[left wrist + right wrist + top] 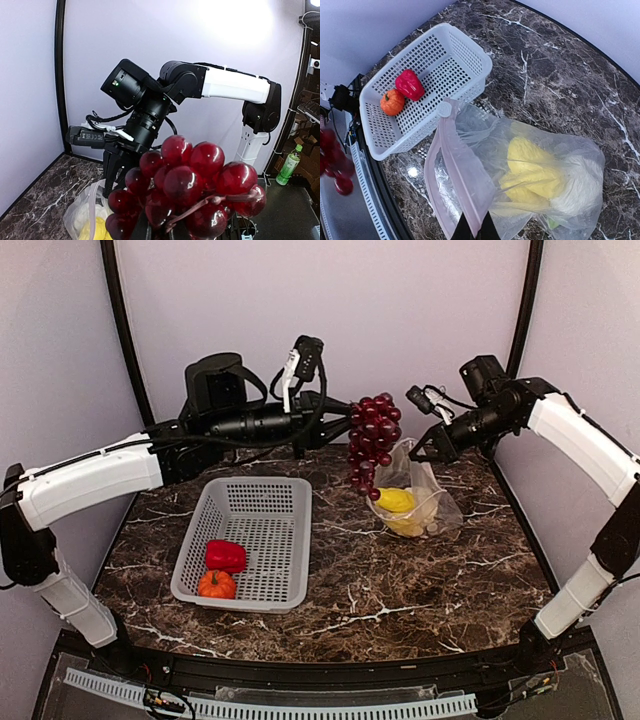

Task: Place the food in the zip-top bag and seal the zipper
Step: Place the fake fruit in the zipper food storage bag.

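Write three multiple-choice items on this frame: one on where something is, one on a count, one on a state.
1. Where are the grapes?
A) in the basket
B) hanging from the left gripper
C) inside the bag
2. How many food pieces lie in the basket?
A) none
B) two
C) four
3. The bag's mouth is:
A) zipped shut
B) lying flat, untouched
C) lifted by the right gripper, unsealed
Answers: 1 B, they dangle in the air beside the bag. 2 B, only the red pepper and orange fruit are there. 3 C, it pinches the pink zipper strip, with the mouth gaping.
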You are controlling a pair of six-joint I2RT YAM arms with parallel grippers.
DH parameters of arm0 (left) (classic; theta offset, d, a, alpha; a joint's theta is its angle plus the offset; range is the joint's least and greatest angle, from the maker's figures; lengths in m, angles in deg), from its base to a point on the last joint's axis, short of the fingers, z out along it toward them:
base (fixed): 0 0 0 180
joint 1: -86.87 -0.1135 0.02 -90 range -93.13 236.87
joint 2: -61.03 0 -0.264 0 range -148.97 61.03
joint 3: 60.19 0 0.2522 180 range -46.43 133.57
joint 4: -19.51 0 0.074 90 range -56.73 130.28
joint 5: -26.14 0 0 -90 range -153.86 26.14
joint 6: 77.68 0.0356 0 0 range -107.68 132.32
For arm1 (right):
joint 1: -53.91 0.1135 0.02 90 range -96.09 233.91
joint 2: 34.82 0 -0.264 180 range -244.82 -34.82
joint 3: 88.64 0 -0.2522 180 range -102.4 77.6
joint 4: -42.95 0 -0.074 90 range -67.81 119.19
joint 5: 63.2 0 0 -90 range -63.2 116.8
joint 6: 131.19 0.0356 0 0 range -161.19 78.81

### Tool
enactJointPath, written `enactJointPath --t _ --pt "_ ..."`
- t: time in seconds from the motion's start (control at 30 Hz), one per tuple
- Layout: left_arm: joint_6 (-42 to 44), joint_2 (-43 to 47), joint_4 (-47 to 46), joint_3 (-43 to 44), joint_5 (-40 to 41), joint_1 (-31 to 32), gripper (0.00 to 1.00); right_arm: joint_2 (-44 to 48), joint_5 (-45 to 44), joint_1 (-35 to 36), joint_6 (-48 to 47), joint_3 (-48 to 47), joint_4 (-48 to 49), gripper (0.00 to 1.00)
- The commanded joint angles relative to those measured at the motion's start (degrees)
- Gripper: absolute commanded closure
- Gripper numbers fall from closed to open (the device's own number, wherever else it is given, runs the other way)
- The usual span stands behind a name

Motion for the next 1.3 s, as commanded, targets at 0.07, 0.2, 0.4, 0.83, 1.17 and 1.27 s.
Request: enactJointPath --t 0.07,0.2,0.4,0.83,1.17,1.27 --pt "-3.0 -6.3 -12.8 2.5 0.6 2.0 0.99 -1.0 10.9 -0.1 4.2 -6.5 -2.2 1.0" --pt "-0.7 -10.0 -15.3 2.7 5.1 3.1 0.99 -1.3 11.4 -0.1 4.6 -8.3 -3.1 1.0" --pt "2.6 -13.5 -15.8 2.4 14.4 3.3 0.99 -0.5 11.8 -0.1 4.6 -7.7 -3.2 1.0" --pt "7.0 -18.5 -9.8 2.4 24.1 3.3 0.98 -0.3 11.6 -0.2 4.6 -7.8 -3.2 1.0" --pt "6.5 -20.6 -1.5 6.1 34.0 3.3 0.51 -0.8 11.4 -1.3 5.1 -7.9 -2.7 1.0" --pt "6.4 -20.8 0.4 9.8 34.5 3.3 0.37 -1.1 11.1 -1.6 5.3 -8.2 -2.6 1.0"
